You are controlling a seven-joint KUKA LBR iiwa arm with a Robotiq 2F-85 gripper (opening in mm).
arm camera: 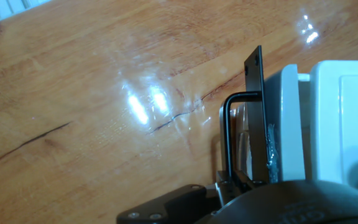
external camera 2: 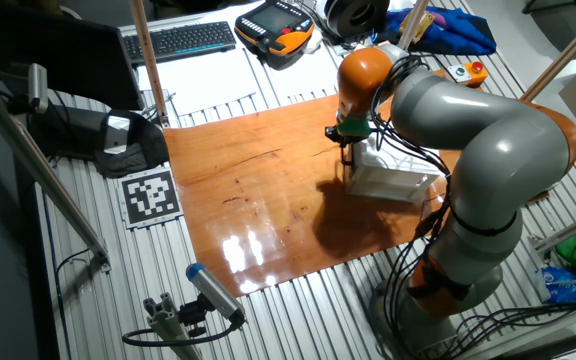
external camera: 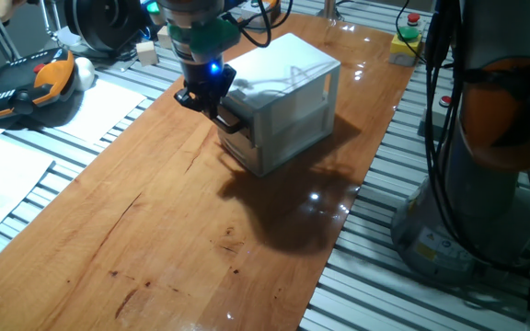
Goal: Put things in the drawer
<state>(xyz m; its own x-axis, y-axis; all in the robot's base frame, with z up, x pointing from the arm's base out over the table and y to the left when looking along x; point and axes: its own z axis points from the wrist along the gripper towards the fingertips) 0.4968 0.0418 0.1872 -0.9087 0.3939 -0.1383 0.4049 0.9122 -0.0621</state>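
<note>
1. Not spotting the small wooden cube anywhere near the cabinet; there's a pale block (external camera: 145, 52) sitting way back in the clutter at the far edge of the bench, but I can't tell if that's the one.
2. The upper drawer (arm camera: 289, 127) is showing a narrow gap between its white front and the cabinet body in the hand view, so it's sitting slightly pulled out. Nothing inside is visible from any angle.
3. Its black bar handle (arm camera: 229, 134) is standing out from the drawer front, right next to a black mounting plate that's lying flat against the front.
4. The gripper (external camera: 212, 99) is hanging right at the drawer front of the white cabinet (external camera: 288, 103), blue light glowing on the wrist. The jaws are nearly closed, and they're most likely gripping the handle.
5. The cabinet is sitting on the glossy wooden table (external camera: 173, 230), toward the far end.
6. Around it: a teach pendant (external camera: 26, 87) with orange trim lying off to the side, and a keyboard (external camera 2: 183, 40) showing in the other fixed view.
</note>
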